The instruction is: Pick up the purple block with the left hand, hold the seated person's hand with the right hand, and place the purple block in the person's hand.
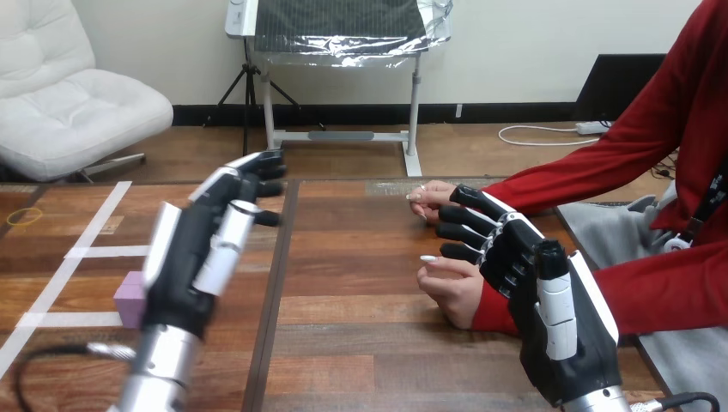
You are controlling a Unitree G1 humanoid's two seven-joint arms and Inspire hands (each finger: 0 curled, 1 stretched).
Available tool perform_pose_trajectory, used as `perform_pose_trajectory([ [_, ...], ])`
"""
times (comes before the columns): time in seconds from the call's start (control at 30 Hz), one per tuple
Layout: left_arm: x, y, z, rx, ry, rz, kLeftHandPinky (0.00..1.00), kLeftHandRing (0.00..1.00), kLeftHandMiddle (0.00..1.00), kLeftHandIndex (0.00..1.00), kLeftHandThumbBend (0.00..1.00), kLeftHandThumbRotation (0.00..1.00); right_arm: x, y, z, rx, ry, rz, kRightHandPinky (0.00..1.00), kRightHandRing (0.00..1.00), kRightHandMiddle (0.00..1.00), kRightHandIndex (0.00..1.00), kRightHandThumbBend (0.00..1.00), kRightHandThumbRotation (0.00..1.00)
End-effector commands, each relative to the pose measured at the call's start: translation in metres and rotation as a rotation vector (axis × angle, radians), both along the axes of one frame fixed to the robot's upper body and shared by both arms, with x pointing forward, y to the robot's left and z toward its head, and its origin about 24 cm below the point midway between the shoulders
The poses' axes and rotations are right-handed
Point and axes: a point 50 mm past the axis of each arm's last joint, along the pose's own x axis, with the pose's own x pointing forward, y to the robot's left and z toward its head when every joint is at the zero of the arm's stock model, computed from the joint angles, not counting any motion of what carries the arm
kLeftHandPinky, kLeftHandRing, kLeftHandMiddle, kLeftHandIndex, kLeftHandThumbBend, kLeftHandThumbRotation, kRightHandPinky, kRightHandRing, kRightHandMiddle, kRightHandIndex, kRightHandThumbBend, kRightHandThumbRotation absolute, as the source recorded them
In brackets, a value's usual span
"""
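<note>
Wooden table (360, 343), head view: purple block (129, 298) lies at its left, partly behind the left hand (193, 257), which hangs loose and empty. Right hand (524, 266) is stretched out beside the person's near hand (451, 287), not wrapped round it. Likely step: pickup. Next: lower left hand, close on block.

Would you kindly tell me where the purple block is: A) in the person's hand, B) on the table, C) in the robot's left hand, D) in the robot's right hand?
B: the purple block lies on the table, partly behind the left hand.
</note>
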Motion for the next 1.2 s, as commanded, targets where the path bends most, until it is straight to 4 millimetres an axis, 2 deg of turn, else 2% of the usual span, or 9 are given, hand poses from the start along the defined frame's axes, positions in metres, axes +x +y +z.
perform_pose_trajectory([
  [0.0,0.032,0.017,0.033,0.114,-0.137,0.017,0.66,0.80,0.80,0.76,0.28,0.84,0.012,0.003,0.020,0.016,-0.106,0.011,0.76,0.79,0.80,0.83,0.77,1.00],
  [0.13,0.041,0.024,0.036,0.145,-0.114,0.023,0.71,0.82,0.82,0.78,0.27,0.78,0.011,0.003,0.020,0.017,-0.101,0.012,0.76,0.79,0.80,0.83,0.77,1.00],
  [0.17,0.043,0.025,0.037,0.153,-0.108,0.026,0.74,0.84,0.84,0.80,0.28,0.73,0.011,0.003,0.020,0.018,-0.100,0.013,0.76,0.79,0.80,0.83,0.77,1.00],
  [0.27,0.049,0.029,0.038,0.175,-0.090,0.037,0.77,0.85,0.85,0.81,0.30,0.68,0.011,0.003,0.020,0.018,-0.100,0.014,0.75,0.79,0.80,0.83,0.77,1.00],
  [0.43,0.058,0.035,0.040,0.243,-0.087,0.058,0.77,0.85,0.87,0.83,0.35,0.61,0.011,0.003,0.020,0.016,-0.102,0.013,0.75,0.79,0.80,0.82,0.77,1.00],
  [1.17,0.087,0.042,0.044,0.442,-0.019,0.104,0.75,0.82,0.83,0.82,0.48,0.45,0.010,0.004,0.020,0.022,-0.094,0.018,0.74,0.78,0.79,0.82,0.77,1.00],
])
